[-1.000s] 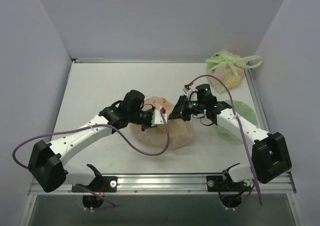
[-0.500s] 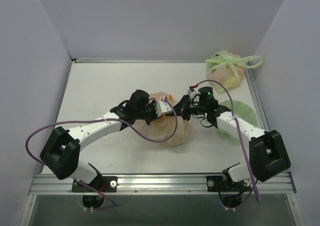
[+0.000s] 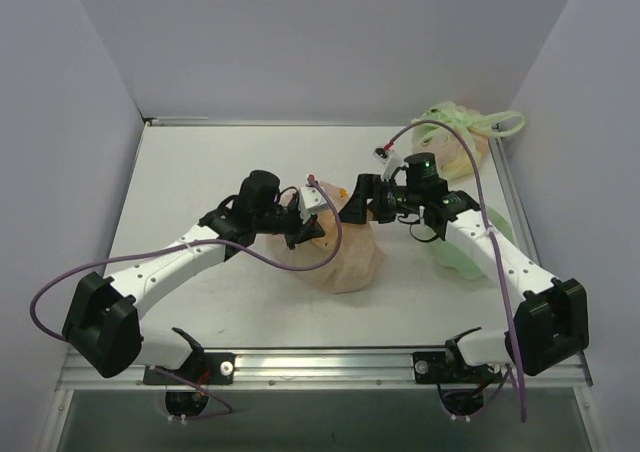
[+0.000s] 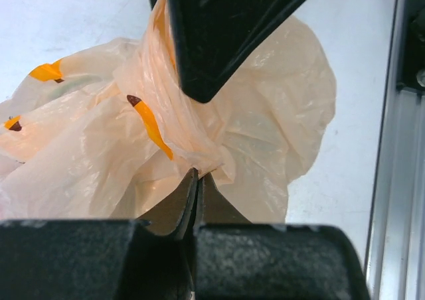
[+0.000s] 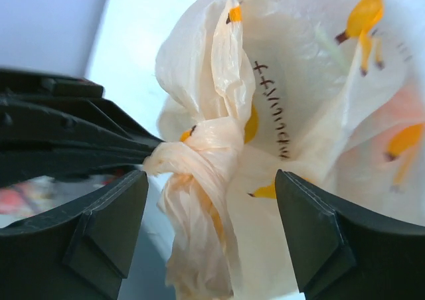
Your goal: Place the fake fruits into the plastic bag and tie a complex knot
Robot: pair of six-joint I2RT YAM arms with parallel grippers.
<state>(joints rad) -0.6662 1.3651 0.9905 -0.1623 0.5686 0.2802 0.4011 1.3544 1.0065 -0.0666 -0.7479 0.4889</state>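
- Left gripper (image 4: 196, 177) pinched shut on film at the knot (image 5: 199, 152).
- Right gripper (image 5: 211, 177) jaws apart, one on each side of the knot, not touching.
- Plastic bag (image 3: 355, 262) sits mid-table (image 3: 200, 162), between the arms.

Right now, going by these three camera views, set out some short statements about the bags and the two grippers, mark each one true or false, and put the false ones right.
1. The left gripper is shut on the film of the plastic bag. True.
2. The right gripper is clamped tight on the knot. False: its jaws stand open, one on each side of the knot.
3. The pale green bag sits at the far right corner of the table. True.
4. The plastic bag is printed with red strawberries. False: its print shows yellow bananas.
5. The plastic bag's neck hangs loose and untied. False: it is twisted into a knot.
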